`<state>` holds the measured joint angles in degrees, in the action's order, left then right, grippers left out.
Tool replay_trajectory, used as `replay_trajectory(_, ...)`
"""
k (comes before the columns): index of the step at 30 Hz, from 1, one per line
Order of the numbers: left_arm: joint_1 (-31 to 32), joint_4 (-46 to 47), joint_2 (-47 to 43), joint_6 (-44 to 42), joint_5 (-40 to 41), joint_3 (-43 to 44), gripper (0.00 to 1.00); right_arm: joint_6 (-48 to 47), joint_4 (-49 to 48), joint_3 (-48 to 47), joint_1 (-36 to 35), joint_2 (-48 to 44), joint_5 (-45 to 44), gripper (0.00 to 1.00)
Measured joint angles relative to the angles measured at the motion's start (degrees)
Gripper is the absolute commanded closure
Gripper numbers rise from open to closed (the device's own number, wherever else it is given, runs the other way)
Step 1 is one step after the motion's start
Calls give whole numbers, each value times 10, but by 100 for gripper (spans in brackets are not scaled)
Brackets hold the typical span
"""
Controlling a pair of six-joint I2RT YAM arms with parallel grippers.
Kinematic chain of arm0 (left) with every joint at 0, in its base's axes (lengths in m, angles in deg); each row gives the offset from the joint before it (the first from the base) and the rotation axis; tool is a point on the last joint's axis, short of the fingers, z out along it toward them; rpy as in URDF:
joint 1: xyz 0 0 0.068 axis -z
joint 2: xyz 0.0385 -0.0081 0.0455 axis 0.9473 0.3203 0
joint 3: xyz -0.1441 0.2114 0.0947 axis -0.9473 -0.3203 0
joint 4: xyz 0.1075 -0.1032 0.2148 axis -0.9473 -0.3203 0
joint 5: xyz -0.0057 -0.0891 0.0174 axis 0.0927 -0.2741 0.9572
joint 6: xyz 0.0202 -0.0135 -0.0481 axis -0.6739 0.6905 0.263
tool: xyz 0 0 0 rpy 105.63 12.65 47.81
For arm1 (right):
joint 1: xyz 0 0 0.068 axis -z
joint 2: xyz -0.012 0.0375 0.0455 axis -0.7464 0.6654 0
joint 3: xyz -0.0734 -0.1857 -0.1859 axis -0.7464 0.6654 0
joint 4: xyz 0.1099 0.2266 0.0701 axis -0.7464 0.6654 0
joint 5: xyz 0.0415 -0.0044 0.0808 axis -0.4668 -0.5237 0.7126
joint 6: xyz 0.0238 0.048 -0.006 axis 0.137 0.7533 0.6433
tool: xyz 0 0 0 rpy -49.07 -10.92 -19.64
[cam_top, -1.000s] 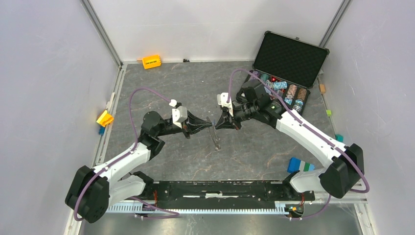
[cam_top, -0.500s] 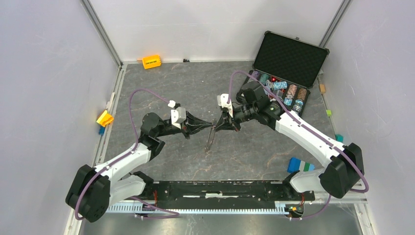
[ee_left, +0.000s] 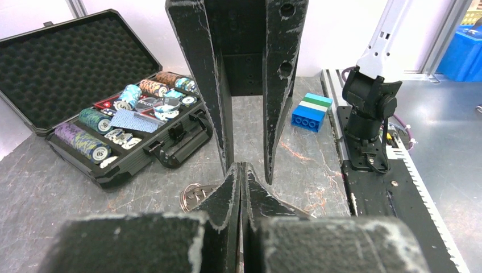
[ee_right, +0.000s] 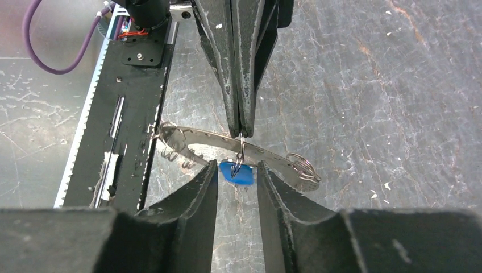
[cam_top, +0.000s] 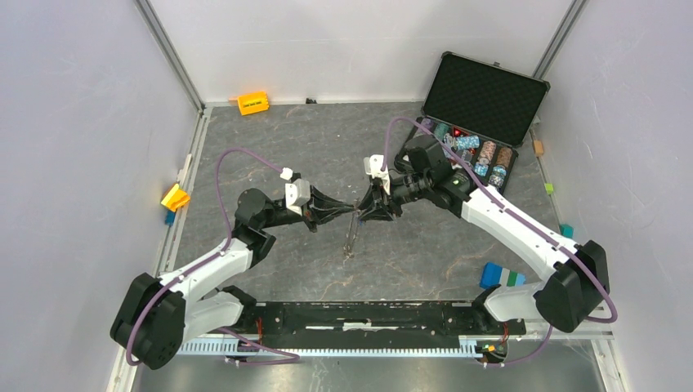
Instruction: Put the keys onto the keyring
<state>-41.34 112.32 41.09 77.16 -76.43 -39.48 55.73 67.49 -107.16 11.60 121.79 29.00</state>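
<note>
1. Nearest you in the overhead view, your left arm rises from the lower left of the frame and your right arm from the lower right. Both lean inward over the grey table, so their grippers meet tip to tip near the centre.
2. Your left arm bends at an elbow left of centre. The left gripper points right, roughly level, with its jaws pressed together on the top edge of the keyring.
3. The keyring hangs from those tips down toward the table. Whether its lower end touches, I cannot tell.
4. A blue-headed key dangles on a thin wire loop at the left tips.
5. Your right arm stretches up-left in one long line. The right gripper points left, jaws partly apart and gripping nothing. In its wrist view the key shows in the gap between them.
6. Farthest back, at the upper right, an open black case holds poker chips.
</note>
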Motion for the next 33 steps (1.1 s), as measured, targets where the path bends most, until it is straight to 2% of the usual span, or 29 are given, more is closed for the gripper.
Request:
replay_trajectory(6, 0, -1, 0, 0, -9, 0, 98, -1, 0, 0, 0, -17, -1, 62)
replay_trajectory(20, 0, -1, 0, 0, -9, 0, 98, 10, -14, 0, 0, -12, 1, 70)
replay_trajectory(25, 0, -1, 1, 0, -10, 0, 98, 16, -21, 0, 0, -10, 3, 81)
replay_trajectory(29, 0, 0, 1, 0, -10, 0, 98, 19, -24, 0, 0, -6, 5, 99)
replay_trajectory(33, -1, 0, 1, 0, -9, -1, 98, 23, -25, 0, 0, -6, 5, 100)
